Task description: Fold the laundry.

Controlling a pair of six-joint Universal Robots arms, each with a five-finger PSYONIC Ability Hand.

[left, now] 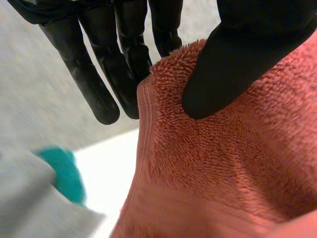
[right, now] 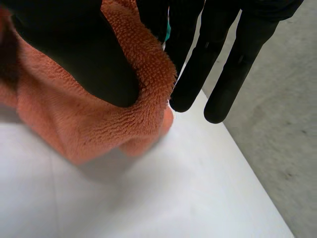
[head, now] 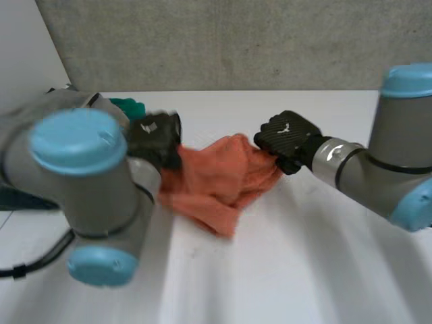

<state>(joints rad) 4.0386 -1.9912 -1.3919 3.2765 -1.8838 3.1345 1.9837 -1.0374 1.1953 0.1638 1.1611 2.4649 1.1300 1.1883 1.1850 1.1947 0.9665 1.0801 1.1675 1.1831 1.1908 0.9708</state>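
One orange towel [head: 219,179], bunched mid white table [head: 283,270], both hands on it. Wrist views give the grips: left hand [head: 155,138] clamps one edge, thumb [left: 237,64] against straight fingers [left: 99,84]; right hand [head: 287,138] clamps the opposite edge likewise. One teal item [head: 128,106] beyond the left hand, blurred.

Grey arms [head: 351,165], light-blue caps [head: 77,142], black left hand [head: 154,140], right hand [head: 289,138]

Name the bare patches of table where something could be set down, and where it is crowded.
Widest bare patch: near side of the white table, between the orange towel and the right arm. A narrower strip runs between towel and wall. Crowded: by the left hand and green cloth.
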